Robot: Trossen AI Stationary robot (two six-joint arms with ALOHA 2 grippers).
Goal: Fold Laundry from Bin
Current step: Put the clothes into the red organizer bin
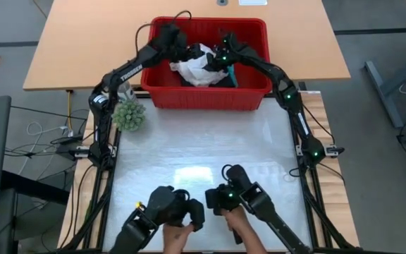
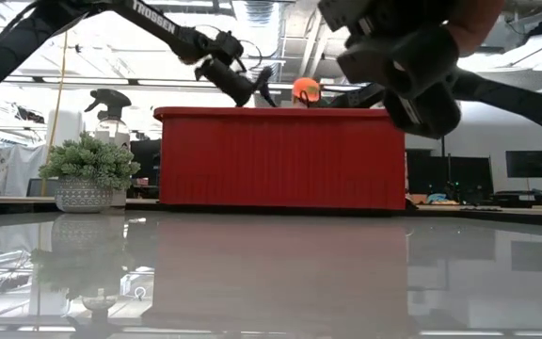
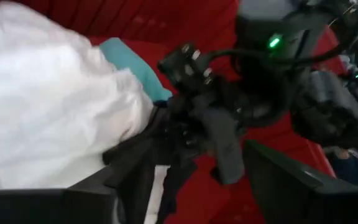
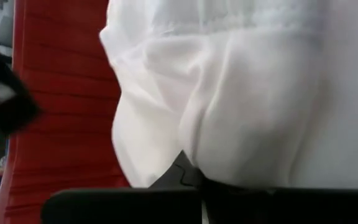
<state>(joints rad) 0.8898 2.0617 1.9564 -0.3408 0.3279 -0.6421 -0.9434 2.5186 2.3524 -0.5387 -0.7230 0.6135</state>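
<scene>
Left gripper (image 1: pixel 186 51) reaches into the bin (image 1: pixel 206 97) at the counter's (image 1: pixel 203 152) far end, jaws apart, poised over the laundry with nothing in them. The white top (image 1: pixel 194 69) lies heaped inside, black and teal cloth (image 1: pixel 231 76) beside it. Right gripper (image 1: pixel 217 62) is down in the bin too, jaws clenched on the white top.

Right pincer (image 1: pixel 217 62) tips buried in white laundry (image 1: pixel 194 69), bin (image 1: pixel 206 95) floor only partly covered.
</scene>
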